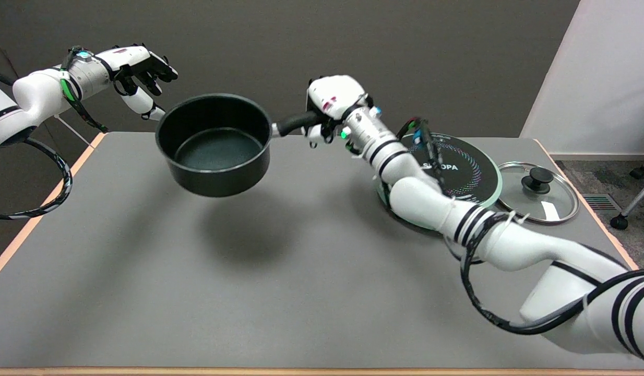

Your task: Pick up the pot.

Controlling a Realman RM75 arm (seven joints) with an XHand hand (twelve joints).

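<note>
Pot (214,146): black saucepan, clear of grey surface (144,292), shadow beneath, near idle left hand (139,70).
Handle (296,122): wrapped by right robot hand (335,102), fingers clenched around it.
Advice: keep rim level, hold wrist firm, avoid drifting left.
Induction cooker (468,169): right, under forearm.
Glass lid (538,190): far right.

We see a grey table (144,292) with a pale wood edge. On its far right side sits a round mint-green induction cooker (457,172) marked with a dark top, and just beside it, nearer the right edge, lies a glass lid (549,196) with a black knob.
</note>
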